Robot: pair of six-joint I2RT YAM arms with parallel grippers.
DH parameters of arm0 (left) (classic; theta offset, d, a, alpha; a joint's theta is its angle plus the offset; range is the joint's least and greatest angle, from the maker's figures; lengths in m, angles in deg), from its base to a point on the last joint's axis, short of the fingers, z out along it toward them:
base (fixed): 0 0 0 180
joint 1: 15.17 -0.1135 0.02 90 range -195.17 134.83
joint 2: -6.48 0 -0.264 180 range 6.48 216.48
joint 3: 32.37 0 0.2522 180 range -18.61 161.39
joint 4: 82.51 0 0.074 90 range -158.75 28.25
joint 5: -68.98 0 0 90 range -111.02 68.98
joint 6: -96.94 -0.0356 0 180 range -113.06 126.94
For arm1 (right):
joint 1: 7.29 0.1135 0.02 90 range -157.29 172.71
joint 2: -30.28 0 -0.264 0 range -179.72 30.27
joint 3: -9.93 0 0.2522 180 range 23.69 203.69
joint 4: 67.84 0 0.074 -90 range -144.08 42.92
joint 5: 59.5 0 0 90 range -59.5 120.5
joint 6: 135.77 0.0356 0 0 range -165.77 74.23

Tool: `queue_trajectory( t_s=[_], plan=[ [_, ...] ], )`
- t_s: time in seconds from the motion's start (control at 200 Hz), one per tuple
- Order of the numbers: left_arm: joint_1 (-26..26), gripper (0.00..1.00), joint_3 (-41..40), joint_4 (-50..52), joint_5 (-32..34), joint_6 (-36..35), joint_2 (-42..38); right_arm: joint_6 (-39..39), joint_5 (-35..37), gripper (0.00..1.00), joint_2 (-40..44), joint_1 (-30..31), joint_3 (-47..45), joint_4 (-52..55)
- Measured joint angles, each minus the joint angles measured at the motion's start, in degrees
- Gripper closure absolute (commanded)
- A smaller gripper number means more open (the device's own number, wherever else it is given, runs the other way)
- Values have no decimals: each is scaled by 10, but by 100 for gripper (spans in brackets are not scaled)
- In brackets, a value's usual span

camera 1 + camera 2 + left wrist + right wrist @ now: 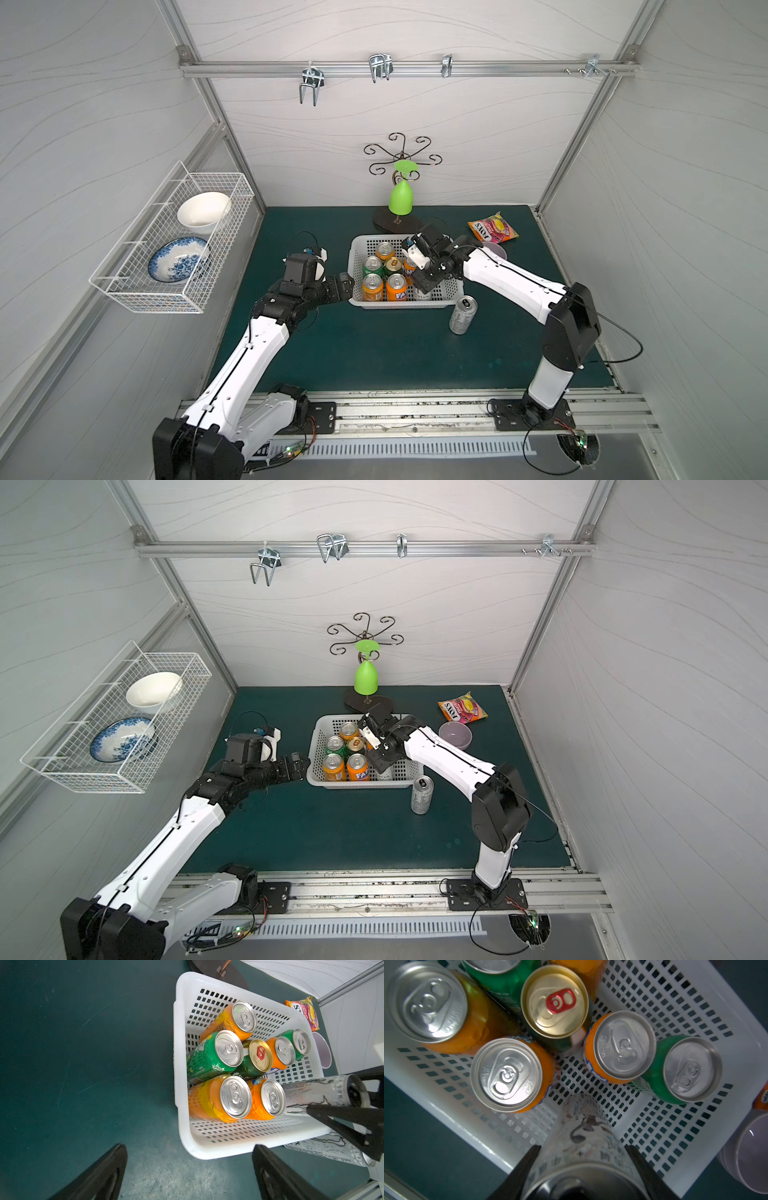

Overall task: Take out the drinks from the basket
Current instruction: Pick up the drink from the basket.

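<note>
Your right arm reaches in from the base rail, elbow high, wrist pitched down over the near right corner of the basket. The right gripper has its black fingers on either side of a tall silver-white can standing upright in that corner; they sit flush against its sides, so it reads as a pinch on the can, bottom seemingly on the basket floor. In the left wrist view one finger lies across the same can. Your left arm lies low and nearly level, forearm pointing at the basket's left wall; the left gripper hovers just outside that wall with fingers spread wide, nothing between them. Seven shorter cans are upright in the basket: four orange Fanta, two green, one dark green gold-topped. A second slim silver-white can stands on the green mat, just beside the basket's near right corner. A snack packet and a purple bowl sit beyond the basket on the right.
</note>
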Motion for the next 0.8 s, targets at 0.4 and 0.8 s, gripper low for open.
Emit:
queue_trajectory(
  t_s=[0.4,0.8],
  plan=[
    [0,2,0,0,-1,-1,0,-1,7,48,58,12,38,53],
    [0,2,0,0,-4,-1,0,18,26,48,131,42,40,90]
  ],
)
